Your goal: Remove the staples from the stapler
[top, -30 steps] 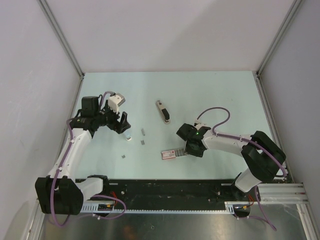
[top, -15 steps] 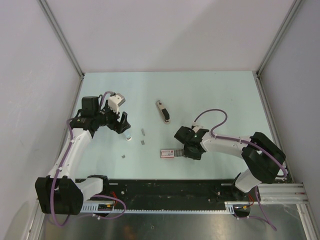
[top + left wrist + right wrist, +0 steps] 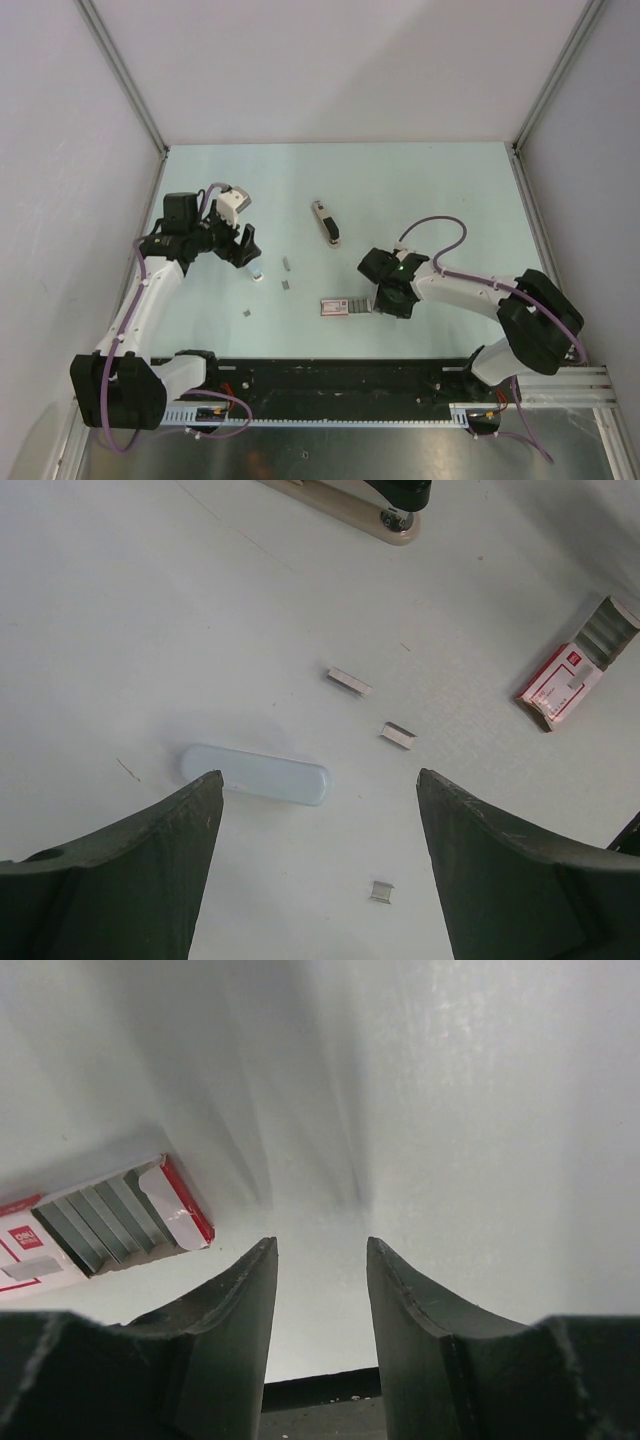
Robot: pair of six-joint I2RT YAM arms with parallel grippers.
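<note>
Thin grey metal staples (image 3: pixel 349 682) dot the smooth worktop (image 3: pixel 150 600); the black left pincer (image 3: pixel 320 780) gapes wide, right pincer (image 3: pixel 320 1245) slightly, both empty.

Red-white box (image 3: pixel 335 306) flat on pale surface (image 3: pixel 420 190), flap end open; small pale oblong bit (image 3: pixel 255 774), maybe plastic, toward box's 10 o'clock.

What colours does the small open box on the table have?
The box is red and white, clearest in the right wrist view.
</note>
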